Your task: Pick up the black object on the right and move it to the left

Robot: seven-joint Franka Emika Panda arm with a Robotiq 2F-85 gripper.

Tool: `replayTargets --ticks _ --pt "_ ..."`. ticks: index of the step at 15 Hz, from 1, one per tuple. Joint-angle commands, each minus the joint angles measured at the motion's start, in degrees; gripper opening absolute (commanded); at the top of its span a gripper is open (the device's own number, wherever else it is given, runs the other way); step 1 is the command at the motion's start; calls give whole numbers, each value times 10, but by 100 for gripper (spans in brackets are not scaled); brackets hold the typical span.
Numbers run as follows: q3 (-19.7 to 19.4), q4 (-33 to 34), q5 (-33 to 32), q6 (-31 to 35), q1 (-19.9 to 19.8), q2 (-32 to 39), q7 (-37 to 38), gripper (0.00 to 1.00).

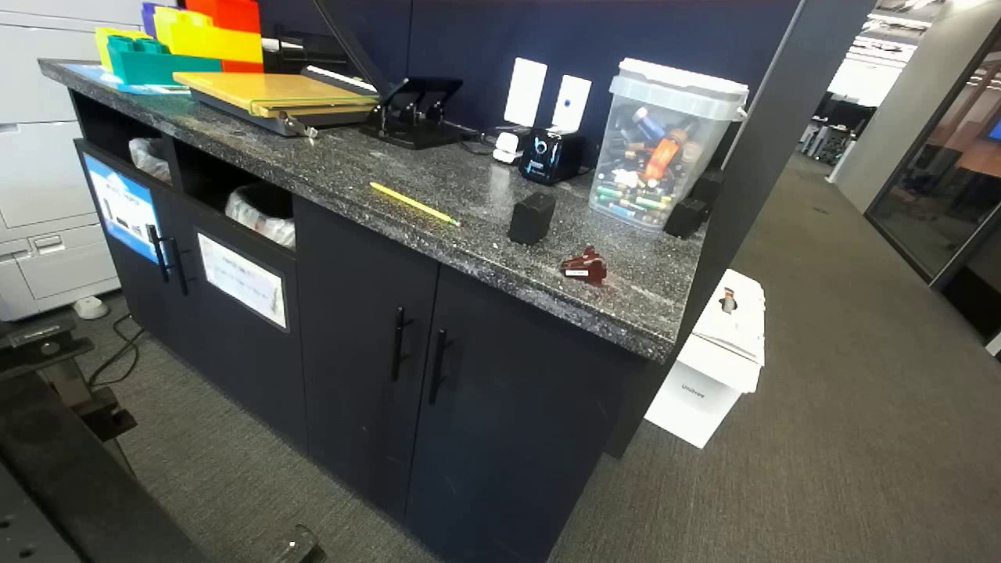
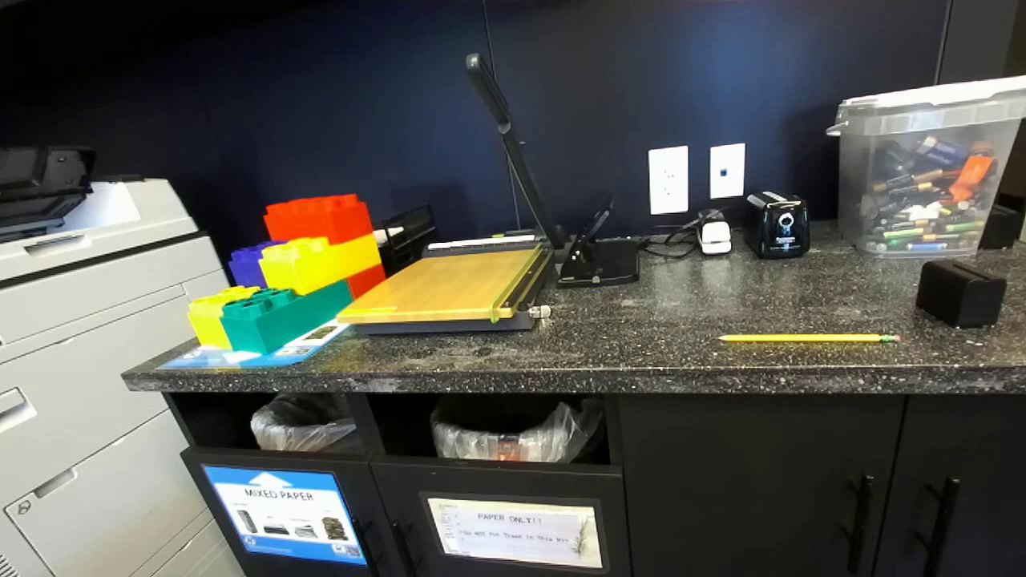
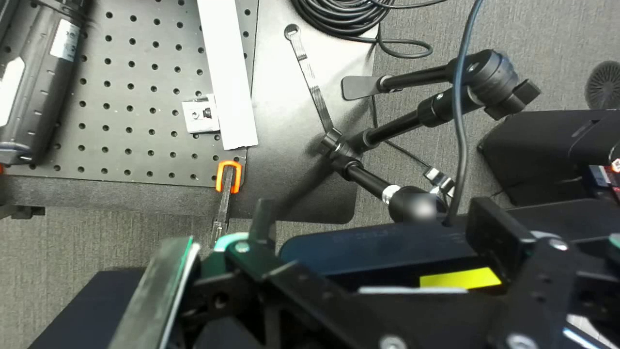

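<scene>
While the pincer [image 3: 381,220] gapes, the black object [image 2: 959,295] stands — pencil [image 2: 808,338] nearby.

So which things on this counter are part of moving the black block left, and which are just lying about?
For the job:
black block, right of the pencil in both exterior views
countertop it rests on

Just lying about:
pencil
red-brown item
plastic tub
black item beside the tub
pencil sharpener
paper cutter
toy bricks
</scene>
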Motion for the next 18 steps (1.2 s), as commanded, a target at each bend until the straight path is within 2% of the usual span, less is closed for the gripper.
replayTargets --ticks 1,4,6,7,11,14,18 --pt "-7 36 -5 -67 -11 -30 8 100" --pt "-23 121 -21 -203 -26 -50 17 100" --pt "-30 187 -23 -226 -60 -30 24 100" --pt "-33 216 -25 -208 -82 -10 29 100" --pt "-34 278 -51 -59 -151 80 36 100" --pt "-41 333 -87 25 -173 175 31 100" --pt "-58 425 -122 108 -178 316 36 100"
